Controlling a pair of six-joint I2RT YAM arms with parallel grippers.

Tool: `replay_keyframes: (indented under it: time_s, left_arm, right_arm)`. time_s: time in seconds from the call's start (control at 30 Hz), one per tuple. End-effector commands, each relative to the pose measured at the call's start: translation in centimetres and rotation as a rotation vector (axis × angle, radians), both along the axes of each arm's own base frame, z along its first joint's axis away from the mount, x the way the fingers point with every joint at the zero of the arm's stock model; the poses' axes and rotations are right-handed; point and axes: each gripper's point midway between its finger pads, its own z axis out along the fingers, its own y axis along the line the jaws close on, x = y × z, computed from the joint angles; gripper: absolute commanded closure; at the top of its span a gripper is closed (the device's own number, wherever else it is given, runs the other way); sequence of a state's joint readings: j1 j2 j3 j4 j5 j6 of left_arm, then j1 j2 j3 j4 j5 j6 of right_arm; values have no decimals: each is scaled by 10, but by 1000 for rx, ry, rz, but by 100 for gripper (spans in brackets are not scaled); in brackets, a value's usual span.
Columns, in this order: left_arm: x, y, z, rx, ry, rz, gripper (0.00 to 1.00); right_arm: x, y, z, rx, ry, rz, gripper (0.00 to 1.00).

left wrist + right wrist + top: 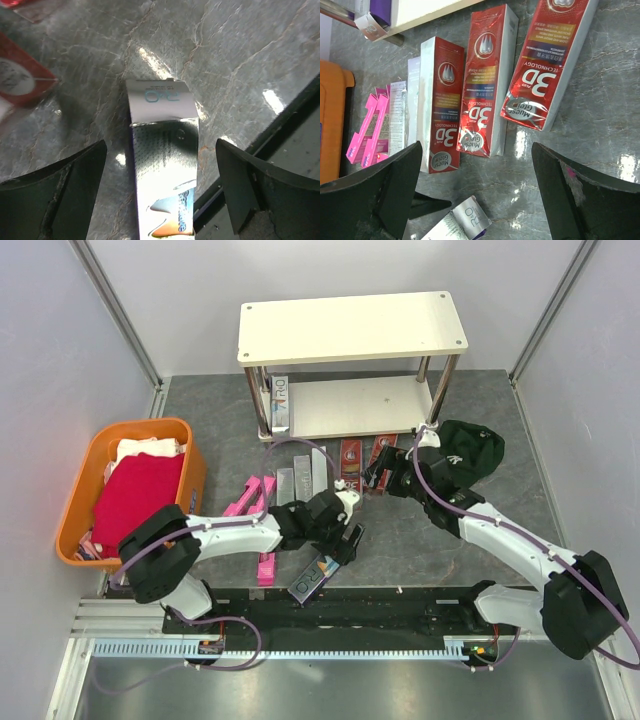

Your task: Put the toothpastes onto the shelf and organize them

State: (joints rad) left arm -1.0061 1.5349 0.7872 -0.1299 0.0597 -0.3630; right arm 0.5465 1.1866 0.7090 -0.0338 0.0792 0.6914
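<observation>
3 red toothpastes (485, 85), pink toothpastes (367, 132), orange basket (196, 472), cream shelf (350, 328).

3 red 3D boxes (482, 85) lying flat by 2-tier shelf (350, 328), pink boxes (250, 502) lying further left, white/navy box (162, 165) lying nr front edge, lone box (280, 405) sitting on lower tier

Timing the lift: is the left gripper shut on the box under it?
No, the left gripper stands open, its fingers clear of the toothpaste box on either side.

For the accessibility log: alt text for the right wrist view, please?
Three red 3D toothpaste boxes lie side by side on a grey table, framed by the open right tool; pink boxes and an orange basket sit at left.
</observation>
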Motion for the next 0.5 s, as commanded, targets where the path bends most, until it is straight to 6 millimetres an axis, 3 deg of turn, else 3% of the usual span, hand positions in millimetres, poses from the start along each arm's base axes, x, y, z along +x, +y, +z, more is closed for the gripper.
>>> replay_keyframes:
  time_s: [0.0, 0.13, 0.3, 0.47]
  left_arm:
    - [7, -6, 0, 91, -93, -14, 10]
    - [6, -6, -9, 151, -107, -10, 24]
    - [5, -1, -23, 220, -106, 0, 33]
    - [5, -1, -27, 243, -98, 4, 53]
  right_arm:
    - [4, -3, 3, -2, -10, -6, 2]
    - [3, -6, 1, -9, -5, -9, 2]
    - [3, -9, 1, -13, -3, -15, 2]
    - [3, -13, 0, -20, -3, -21, 2]
